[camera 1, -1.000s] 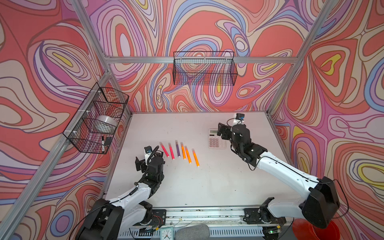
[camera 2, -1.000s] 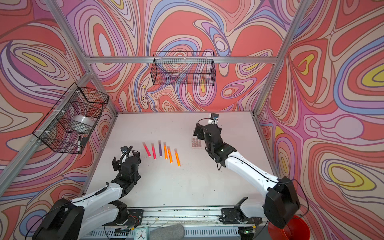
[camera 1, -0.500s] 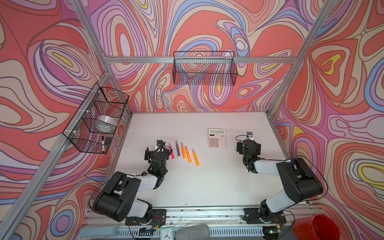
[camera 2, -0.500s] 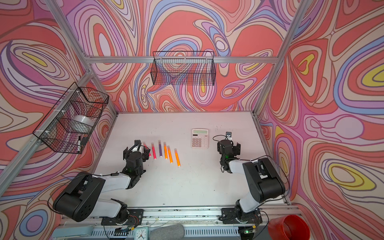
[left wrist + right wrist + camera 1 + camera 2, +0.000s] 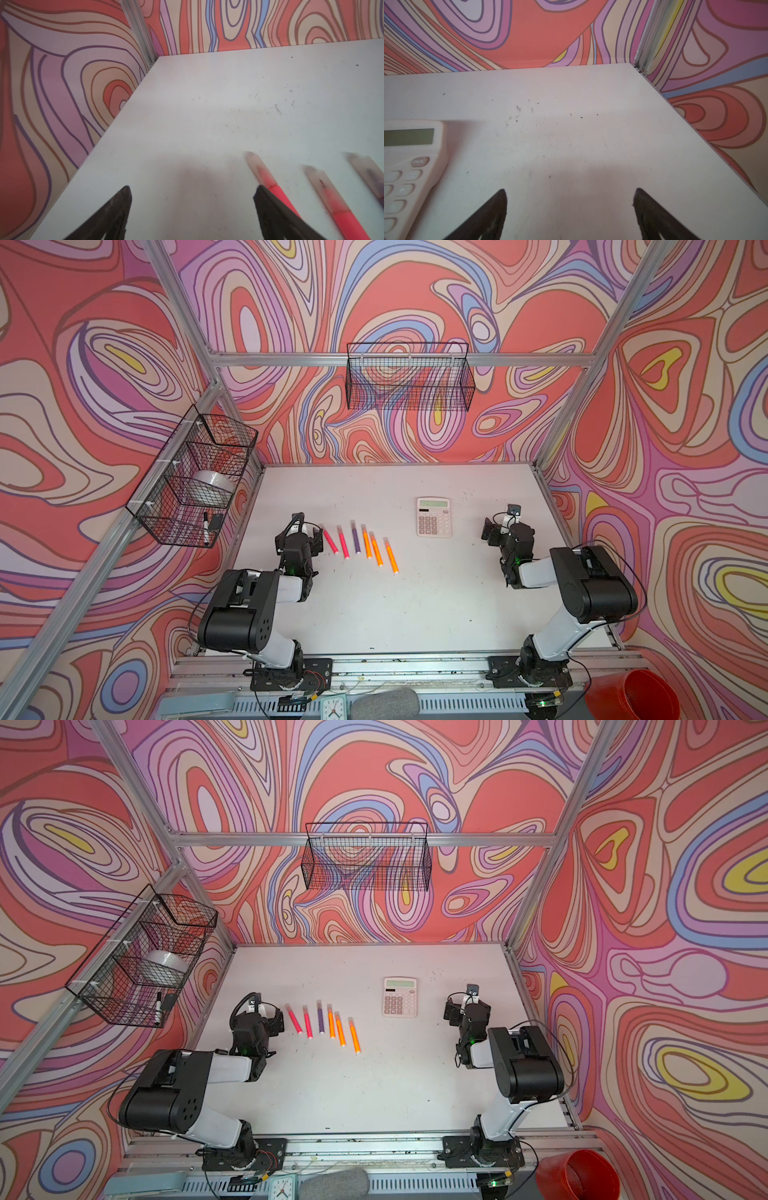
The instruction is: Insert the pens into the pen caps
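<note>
Only the right arm has pulled back since a second ago. The right arm (image 5: 594, 593), which reached over the calculator (image 5: 434, 517), is now folded with its elbow raised. The left arm (image 5: 245, 605) is folded likewise. The pens (image 5: 359, 545) and the calculator lie where they did.

Taking the back wall as 12 o'clock in both top views, the six pens lie flat in a row just toward 9 o'clock of the desk's middle. From 9 to 3 o'clock they run two pink, one purple, three orange. Each carries one of the pale caps (image 5: 256, 166) on its end toward 12 o'clock.

The left fingers (image 5: 270, 209) stand wide apart and hold nothing, low over the desk (image 5: 415, 605) at 9 o'clock of the row. One finger overlaps the first pink pen in the wrist view; contact cannot be told. The right fingers (image 5: 492, 214) are also spread wide and hold nothing, at 3 o'clock of the calculator and apart from it.

The desk is white, scuffed and specked with dark marks. Swirled walls of red, lilac, cream and blue on an aluminium frame close it in. A wire basket (image 5: 409, 381) hangs at 12 o'clock. A second basket (image 5: 195, 477) at 9 o'clock holds a white bowl (image 5: 212, 483) and a marker (image 5: 205, 526). A red bucket (image 5: 631, 695) stands off the desk at 5 o'clock.
</note>
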Action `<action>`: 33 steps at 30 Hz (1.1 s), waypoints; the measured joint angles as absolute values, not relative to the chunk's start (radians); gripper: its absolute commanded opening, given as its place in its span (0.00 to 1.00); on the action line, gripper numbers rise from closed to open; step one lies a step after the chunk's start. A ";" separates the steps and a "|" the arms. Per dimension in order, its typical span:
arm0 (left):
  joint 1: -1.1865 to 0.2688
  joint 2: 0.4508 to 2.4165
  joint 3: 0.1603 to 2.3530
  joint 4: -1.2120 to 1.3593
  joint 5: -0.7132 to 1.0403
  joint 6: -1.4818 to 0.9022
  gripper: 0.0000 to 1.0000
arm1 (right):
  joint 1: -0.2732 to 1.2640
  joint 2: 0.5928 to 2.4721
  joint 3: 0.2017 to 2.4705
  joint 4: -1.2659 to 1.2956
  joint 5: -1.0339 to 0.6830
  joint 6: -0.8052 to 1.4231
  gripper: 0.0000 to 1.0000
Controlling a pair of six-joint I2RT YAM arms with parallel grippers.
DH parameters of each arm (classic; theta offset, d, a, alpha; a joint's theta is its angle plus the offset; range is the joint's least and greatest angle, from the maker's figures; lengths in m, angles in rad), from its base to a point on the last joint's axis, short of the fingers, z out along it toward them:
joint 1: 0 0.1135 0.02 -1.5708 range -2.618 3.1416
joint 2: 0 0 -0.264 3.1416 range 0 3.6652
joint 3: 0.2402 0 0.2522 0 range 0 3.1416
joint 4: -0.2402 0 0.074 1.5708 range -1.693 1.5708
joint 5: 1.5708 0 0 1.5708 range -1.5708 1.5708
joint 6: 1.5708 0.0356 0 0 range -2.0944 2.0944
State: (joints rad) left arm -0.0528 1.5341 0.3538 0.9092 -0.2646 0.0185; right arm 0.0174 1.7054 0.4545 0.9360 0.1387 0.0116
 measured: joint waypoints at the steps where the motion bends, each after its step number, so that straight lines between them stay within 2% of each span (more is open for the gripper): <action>1: -0.053 1.535 0.354 0.908 -0.252 0.012 1.00 | 0.017 1.705 0.455 0.937 0.131 0.012 0.98; 33: -0.052 1.538 0.354 0.899 -0.197 -0.012 1.00 | 0.017 1.706 0.455 0.950 0.107 0.013 0.98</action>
